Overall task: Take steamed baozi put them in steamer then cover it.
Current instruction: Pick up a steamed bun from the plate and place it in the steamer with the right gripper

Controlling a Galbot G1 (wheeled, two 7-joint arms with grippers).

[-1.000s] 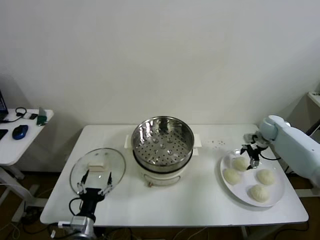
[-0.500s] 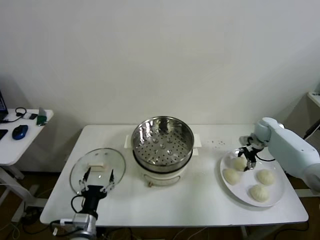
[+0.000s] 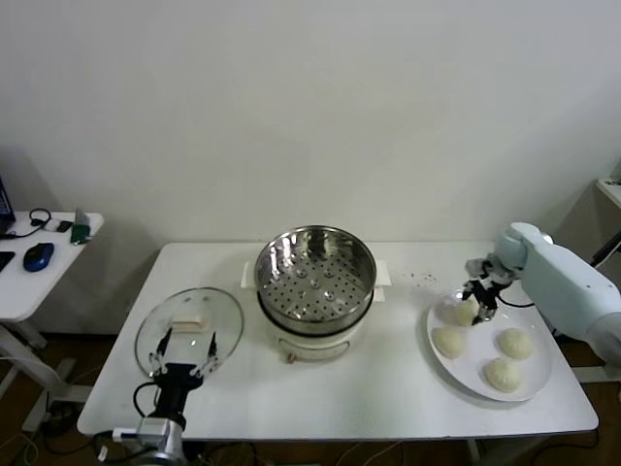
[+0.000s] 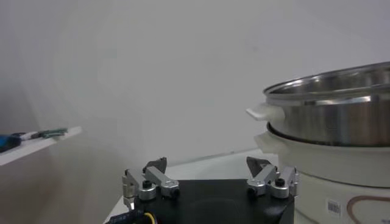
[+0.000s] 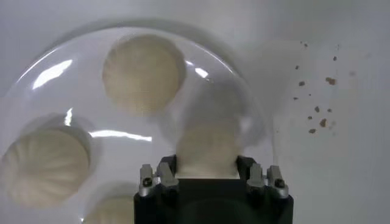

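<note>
Fingers of my right gripper [image 3: 474, 304] are pinched on one steamed baozi [image 5: 206, 149], the one nearest the wall among the four on the white plate [image 3: 464, 374]. In the right wrist view that bun sits between my two finger mounts, its cream dough filling the gap between them. I cannot tell whether it is clear of the plate.

Three other steamed baozi lie loose on the plate: one [image 3: 449, 341] on the side toward the steamer, one [image 3: 514, 342] on the side away from it, one [image 3: 503, 374] nearest the front edge of the table [image 3: 388, 388]. All are apart from each other.

Plate position: well to the right of the steamer, on the same white table. Dark crumbs [image 5: 315, 109] are scattered on the table top just beside the plate rim, on its steamer side.

Steamer: shiny steel pot with perforated floor, on a cream-white base [image 3: 312, 342], centre of the table, uncovered, nothing on the floor.

Glass lid [image 3: 189, 328] lies flat on the table left of the steamer, just beside it, not touching.

My left gripper [image 3: 182, 350] hangs over the near edge of the lid, fingers [image 4: 149, 180] spread wide, gripping nothing. From the left wrist, the steamer wall stands close by.

Small side table [image 3: 39, 272] stands well left of the steamer, with a blue mouse [image 3: 39, 256] on it.
</note>
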